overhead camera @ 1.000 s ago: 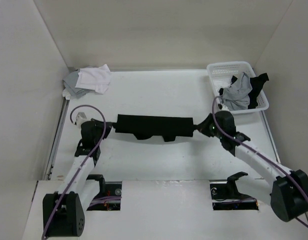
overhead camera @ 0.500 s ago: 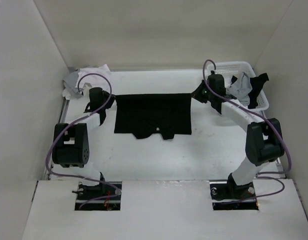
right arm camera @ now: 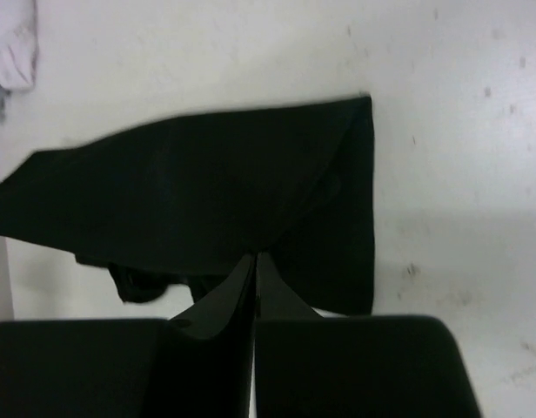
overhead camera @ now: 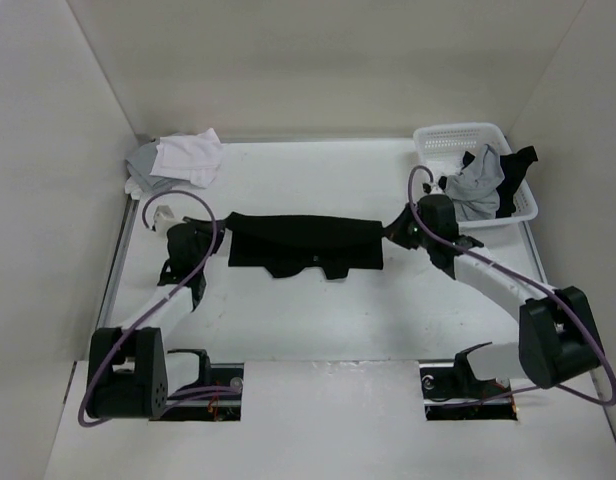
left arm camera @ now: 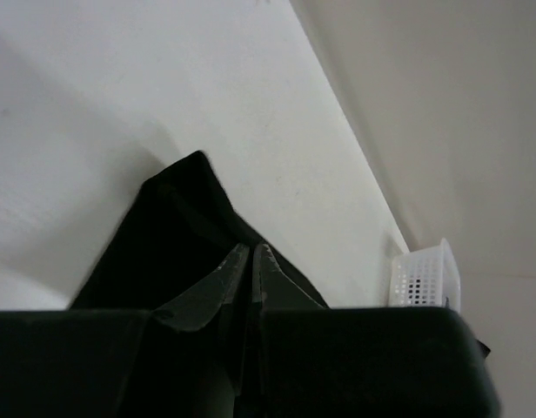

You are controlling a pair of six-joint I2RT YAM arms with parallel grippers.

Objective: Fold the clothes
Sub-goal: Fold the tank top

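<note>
**Black top pinched at both ends, mid-table**

Top view:
- 2 arms, 2 grippers. The left gripper (overhead camera: 222,243) is clamped on the left end of 1 black soft fabric top (overhead camera: 306,245). The right gripper (overhead camera: 391,233) is clamped on its right end.
- The black top is pulled into a wide band between them over the middle of the white table (overhead camera: 318,320). Strap shapes hang along its near edge. Can't tell if that edge touches the table.
- Back-left corner holds 1 pile of 2 pieces, a white fabric piece (overhead camera: 191,155) lying on a grey fabric piece (overhead camera: 140,172).
- 1 white slotted plastic basket (overhead camera: 433,140) sits back right, well apart from the black top. 2 pieces are in it, a grey garment (overhead camera: 475,186) and a black garment (overhead camera: 515,165) draped over the right rim.

Left wrist:
- Left gripper (left arm camera: 251,252) has its fingers pressed together with black cloth nipped between the tips.
- The black top (left arm camera: 168,235) runs away from the fingers to one pointed corner.
- The basket (left arm camera: 422,279) shows at far right.

Right wrist:
- Right gripper (right arm camera: 255,259) has its fingers together, pinching the near edge of the black top (right arm camera: 207,183).
- The cloth spreads out to the left over the table (right arm camera: 468,131), with its right edge folded under.
- A corner of the white fabric piece (right arm camera: 11,43) shows top left.
</note>
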